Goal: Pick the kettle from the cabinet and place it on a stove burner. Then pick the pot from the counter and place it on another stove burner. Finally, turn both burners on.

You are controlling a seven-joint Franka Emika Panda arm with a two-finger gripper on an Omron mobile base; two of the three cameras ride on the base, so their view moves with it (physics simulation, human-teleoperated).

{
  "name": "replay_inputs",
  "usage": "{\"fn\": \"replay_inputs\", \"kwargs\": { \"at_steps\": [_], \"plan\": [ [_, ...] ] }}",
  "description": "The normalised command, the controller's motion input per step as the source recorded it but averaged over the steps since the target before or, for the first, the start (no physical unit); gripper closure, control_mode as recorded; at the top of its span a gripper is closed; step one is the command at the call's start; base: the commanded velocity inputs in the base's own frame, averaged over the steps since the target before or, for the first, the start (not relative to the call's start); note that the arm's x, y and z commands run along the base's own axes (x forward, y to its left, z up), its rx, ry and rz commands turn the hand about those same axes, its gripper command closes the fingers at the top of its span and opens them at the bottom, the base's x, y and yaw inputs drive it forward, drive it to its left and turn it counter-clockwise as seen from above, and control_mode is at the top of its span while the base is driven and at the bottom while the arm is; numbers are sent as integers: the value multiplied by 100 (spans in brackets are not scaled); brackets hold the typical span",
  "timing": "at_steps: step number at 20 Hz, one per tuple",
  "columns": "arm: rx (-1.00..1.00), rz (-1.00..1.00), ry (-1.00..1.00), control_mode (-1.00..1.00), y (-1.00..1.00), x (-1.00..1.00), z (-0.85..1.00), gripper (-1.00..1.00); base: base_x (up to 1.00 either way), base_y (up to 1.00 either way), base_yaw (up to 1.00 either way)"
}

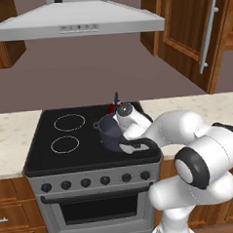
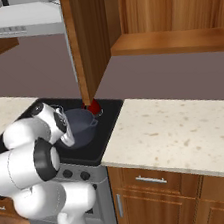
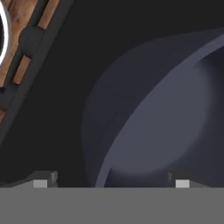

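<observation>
The dark blue-grey pot stands on the right half of the black cooktop. My gripper is open, one fingertip on each side of the pot's wall, low over its near rim. Behind the pot, the red kettle sits at the cooktop's back right, mostly hidden by the pot and my arm, with its black handle sticking up. Two white burner circles on the left are bare. The burners under the pot and kettle are hidden.
The open cabinet door hangs over the stove's right edge, its silver bar handle facing left. The cabinet shelf is bare. Beige counter runs right of the stove. Black knobs line the stove front. A hood hangs above.
</observation>
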Motion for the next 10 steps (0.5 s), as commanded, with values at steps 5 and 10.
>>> {"fn": "replay_inputs", "kwargs": {
  "at_steps": [5,10],
  "plan": [
    [0,0,-4,-100,0,-7,21,-100,0,0,0],
    [-1,1,-5,-100,8,-18,20,-100,0,0,0]
  ]
}}
